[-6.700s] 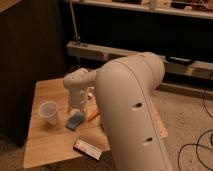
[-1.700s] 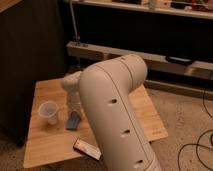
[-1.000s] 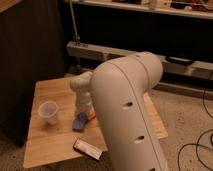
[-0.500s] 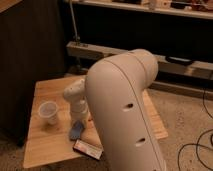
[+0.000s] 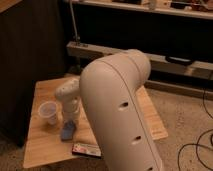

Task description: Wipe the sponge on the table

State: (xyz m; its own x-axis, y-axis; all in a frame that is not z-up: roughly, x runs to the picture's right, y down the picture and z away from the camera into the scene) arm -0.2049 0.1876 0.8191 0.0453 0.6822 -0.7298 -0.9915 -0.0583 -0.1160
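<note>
your gripper (image 5: pixel 70 122) and the sponge (image 5: pixel 68 132) slid nearer the table (image 5: pixel 44 147) front, arm hiding much tabletop, you cannot tell its hold

The gripper (image 5: pixel 70 121) hangs over the table (image 5: pixel 40 147), directly above the sponge (image 5: pixel 67 133), which lies on the tabletop. A cup (image 5: pixel 48 111) stands just left of the gripper. A flat box (image 5: pixel 86 149) lies nearer the camera and slightly right, by the table's front edge.
</note>
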